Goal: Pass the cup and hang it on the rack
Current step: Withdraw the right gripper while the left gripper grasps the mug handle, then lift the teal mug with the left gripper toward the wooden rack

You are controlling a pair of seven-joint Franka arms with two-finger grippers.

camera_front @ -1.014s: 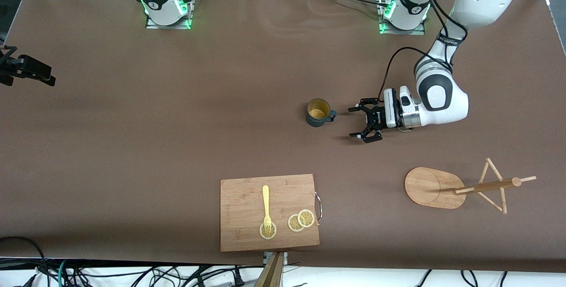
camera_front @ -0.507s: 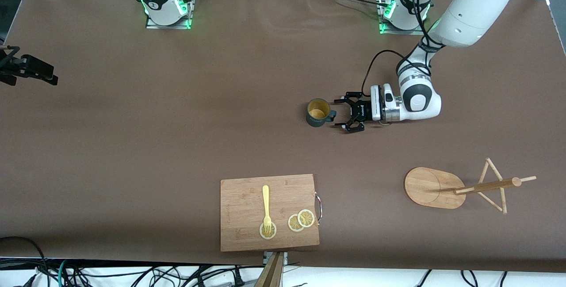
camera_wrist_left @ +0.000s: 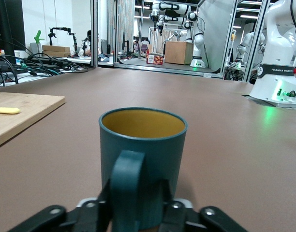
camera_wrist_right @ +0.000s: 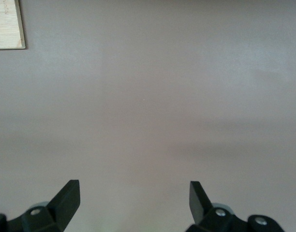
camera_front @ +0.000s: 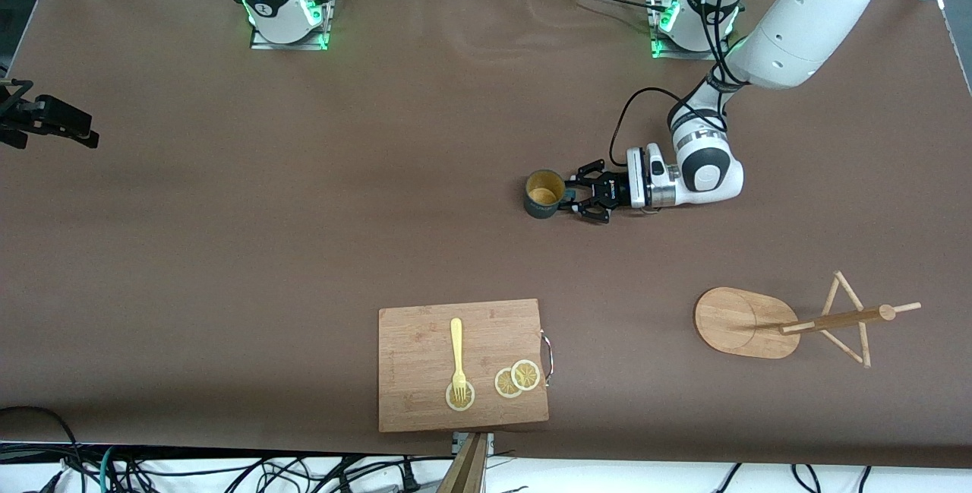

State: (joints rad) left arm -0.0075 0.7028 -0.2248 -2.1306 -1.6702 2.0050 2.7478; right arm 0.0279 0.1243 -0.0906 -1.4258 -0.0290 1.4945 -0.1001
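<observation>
The dark teal cup point(camera_front: 544, 194) with a mustard inside stands upright at mid-table, its handle point(camera_wrist_left: 127, 188) turned toward my left gripper point(camera_front: 577, 197). The left gripper lies low at table level, its fingers point(camera_wrist_left: 101, 203) astride the handle and narrowed around it, with a small gap showing on one side. The wooden rack point(camera_front: 790, 322), with oval base, post and thin pegs, stands nearer the front camera, toward the left arm's end. My right gripper point(camera_wrist_right: 133, 193) is open and empty over bare table, and that arm waits.
A wooden cutting board point(camera_front: 463, 364) with a yellow fork point(camera_front: 457, 352) and lemon slices point(camera_front: 516, 379) lies at the table's near edge. Its corner shows in the right wrist view point(camera_wrist_right: 7, 24). Both arm bases stand along the table edge farthest from the camera.
My left gripper has moved along the table toward the cup, from a hand's width away to astride its handle. Its fingers have narrowed. The cup has shifted very slightly.
</observation>
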